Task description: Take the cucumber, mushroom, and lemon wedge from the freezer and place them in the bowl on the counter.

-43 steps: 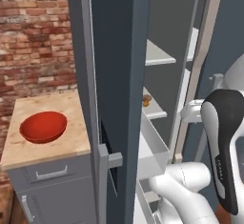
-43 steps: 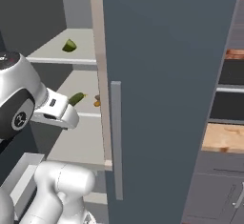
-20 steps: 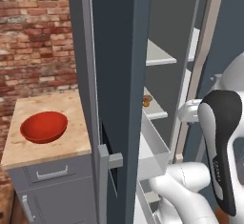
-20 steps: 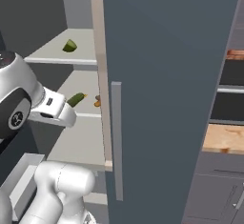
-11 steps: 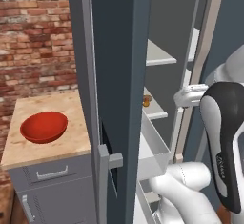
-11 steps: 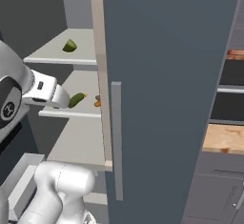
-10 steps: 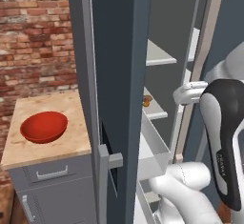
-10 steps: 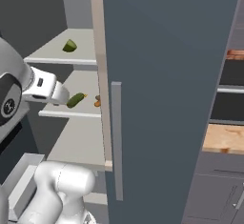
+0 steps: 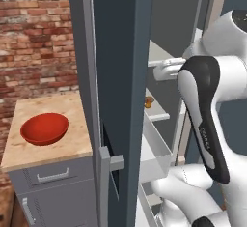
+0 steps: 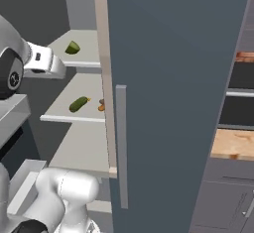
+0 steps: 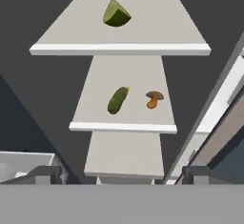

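Observation:
In the hand view the freezer's pale shelves (image 11: pixel 119 49) lie ahead. The lemon wedge (image 11: pixel 116 14) rests on the upper shelf. On the shelf below, the dark green cucumber (image 11: pixel 117 99) lies left of the brown-capped mushroom (image 11: pixel 153 98). My gripper (image 11: pixel 121 174) is open and holds nothing, its fingertips (image 11: pixel 47 174) wide apart and well short of the food. From the right base view the lemon wedge (image 10: pixel 72 47), cucumber (image 10: pixel 78 104) and mushroom (image 10: pixel 101 105) sit inside the freezer (image 10: pixel 173 93). The red bowl (image 9: pixel 44 128) stands on the counter (image 9: pixel 53 151).
The open dark freezer door (image 9: pixel 120 76) stands between the counter and the shelves. A pale drawer (image 9: pixel 154 148) juts out below the shelves. A brick wall (image 9: pixel 34 37) backs the counter. Another wood-topped counter (image 10: pixel 233 145) lies at the far right.
My hand has risen from the level of the cucumber's shelf to about the level of the lemon wedge's shelf. The food and the bowl have not moved; the jaws stay open.

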